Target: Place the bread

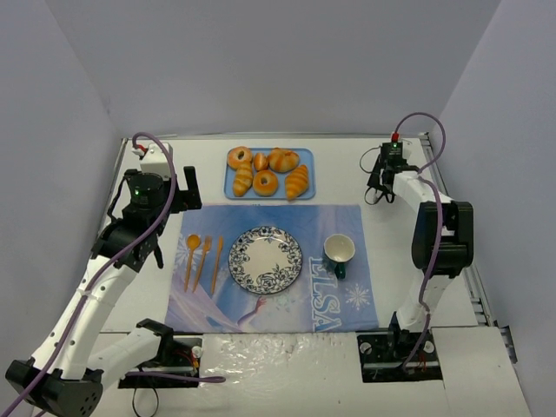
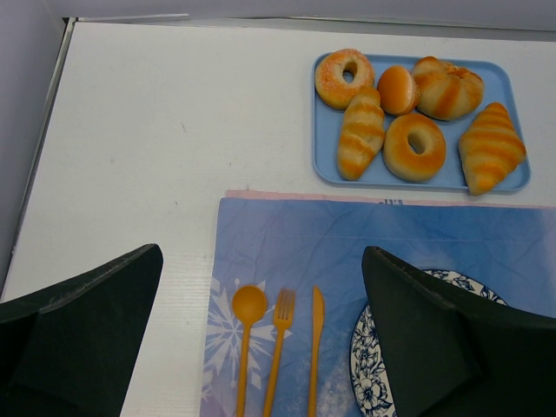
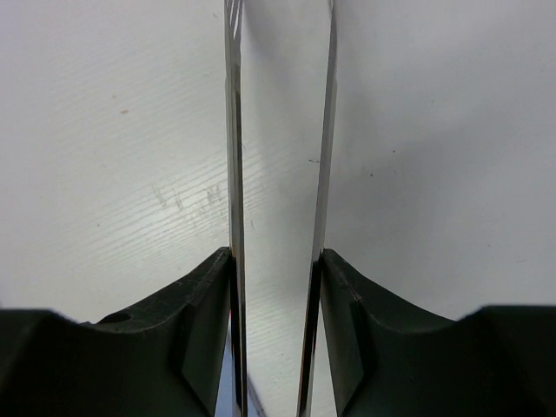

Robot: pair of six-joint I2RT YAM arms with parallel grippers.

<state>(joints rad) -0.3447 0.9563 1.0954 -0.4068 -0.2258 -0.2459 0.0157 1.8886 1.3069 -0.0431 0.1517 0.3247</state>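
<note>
Bread on blue tray, far right, just beside donut.

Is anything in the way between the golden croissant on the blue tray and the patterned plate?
Nothing visible. The croissant lies at the right end of the tray, and only bare placemat separates the tray from the plate.

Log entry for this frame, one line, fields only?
bread: untouched on blue tray | plate: empty | left gripper: open, empty, by placemat far-left corner | right gripper: partly open, empty, over table
</note>
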